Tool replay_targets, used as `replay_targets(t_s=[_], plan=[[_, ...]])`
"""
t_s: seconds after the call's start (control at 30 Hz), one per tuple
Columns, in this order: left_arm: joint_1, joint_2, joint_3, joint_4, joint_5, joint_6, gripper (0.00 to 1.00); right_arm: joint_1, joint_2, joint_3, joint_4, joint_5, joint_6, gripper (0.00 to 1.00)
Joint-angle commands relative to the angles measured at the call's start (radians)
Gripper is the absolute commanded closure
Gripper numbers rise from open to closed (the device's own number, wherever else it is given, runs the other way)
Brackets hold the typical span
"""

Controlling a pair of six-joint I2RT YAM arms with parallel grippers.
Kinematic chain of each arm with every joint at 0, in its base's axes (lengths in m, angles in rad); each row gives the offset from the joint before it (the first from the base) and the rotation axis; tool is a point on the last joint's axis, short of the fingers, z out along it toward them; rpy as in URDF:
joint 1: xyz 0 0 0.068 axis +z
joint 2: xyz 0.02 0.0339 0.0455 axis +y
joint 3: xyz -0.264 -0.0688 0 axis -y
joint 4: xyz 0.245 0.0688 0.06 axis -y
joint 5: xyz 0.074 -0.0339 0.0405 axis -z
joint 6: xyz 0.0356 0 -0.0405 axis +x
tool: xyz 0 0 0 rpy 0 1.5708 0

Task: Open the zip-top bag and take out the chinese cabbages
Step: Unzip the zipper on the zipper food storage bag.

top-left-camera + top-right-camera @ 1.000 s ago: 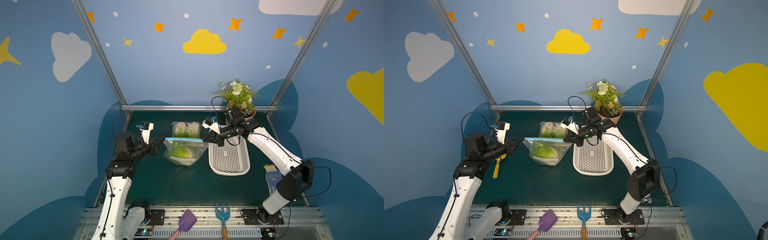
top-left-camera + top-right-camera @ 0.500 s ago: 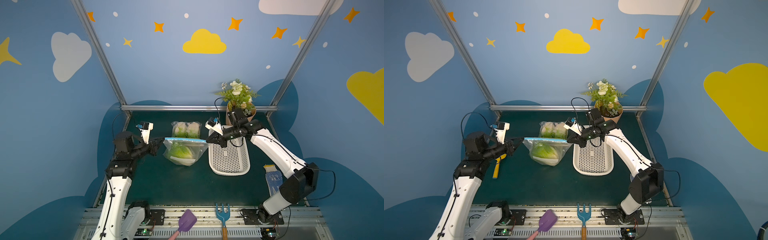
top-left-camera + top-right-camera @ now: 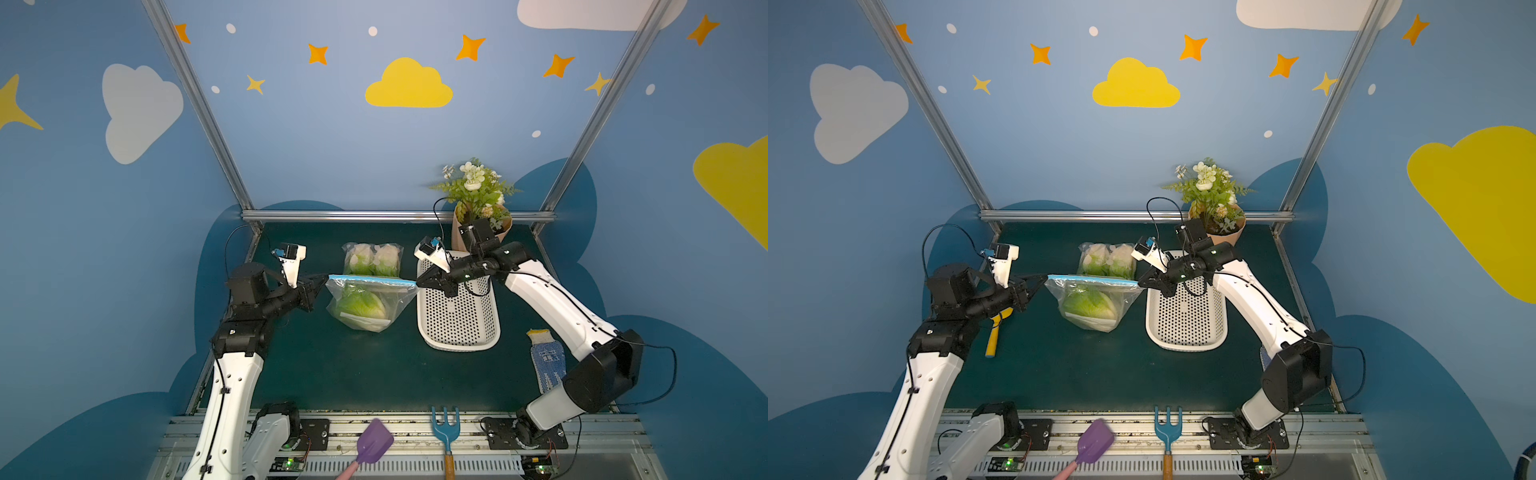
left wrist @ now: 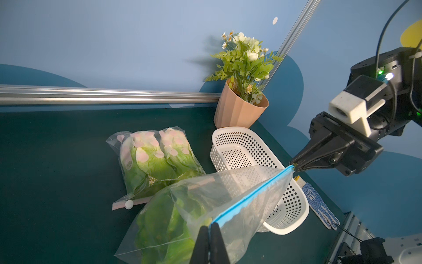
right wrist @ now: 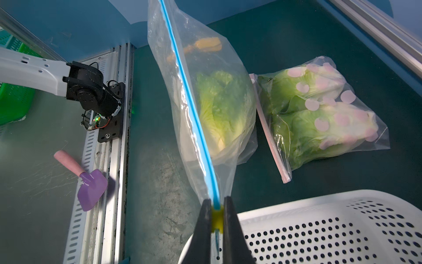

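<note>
A clear zip-top bag with a blue zip strip hangs stretched between both grippers, above the green mat. One green chinese cabbage shows inside it, also seen in the right wrist view as the cabbage. My left gripper is shut on the strip's left end. On the right end, my right gripper is shut on the yellow slider. The strip runs as one taut straight line. Behind it lies a second bag with pink dots, holding two more cabbage heads.
A white perforated basket stands just right of the bag, under the right gripper. A potted plant is at the back right, a knit glove at the right edge. A yellow-handled tool lies left; purple shovel and blue fork at the front.
My right gripper has drawn slightly to the right with the slider, its arm swinging outward. The left gripper and the bag's body have stayed put.
</note>
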Motion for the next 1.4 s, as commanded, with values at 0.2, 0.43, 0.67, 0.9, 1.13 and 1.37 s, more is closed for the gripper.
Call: replay_targets(t_s=[0.2, 0.43, 0.67, 0.9, 1.13, 1.37], plan=[[0.018, 0.009, 0.006, 0.02, -0.002, -0.005, 0.95, -0.037, -0.058, -0.059, -0.009, 0.044, 0.032, 1.0], [0.003, 0.017, -0.007, 0.069, 0.071, -0.046, 0.95, -0.028, -0.058, -0.074, 0.065, -0.054, 0.099, 1.0], [-0.063, 0.034, -0.011, 0.07, 0.073, -0.045, 0.95, -0.008, -0.053, -0.085, 0.15, -0.082, 0.137, 1.0], [-0.1, 0.034, 0.004, 0.021, 0.056, -0.012, 0.94, 0.009, -0.025, -0.06, 0.19, -0.075, 0.149, 1.0], [-0.138, 0.015, 0.02, -0.029, 0.117, -0.003, 0.91, 0.019, 0.008, -0.041, 0.301, -0.039, 0.18, 1.0], [-0.182, -0.097, -0.034, -0.013, 0.113, -0.077, 0.9, 0.029, 0.073, 0.001, 0.454, -0.029, 0.233, 1.0]])
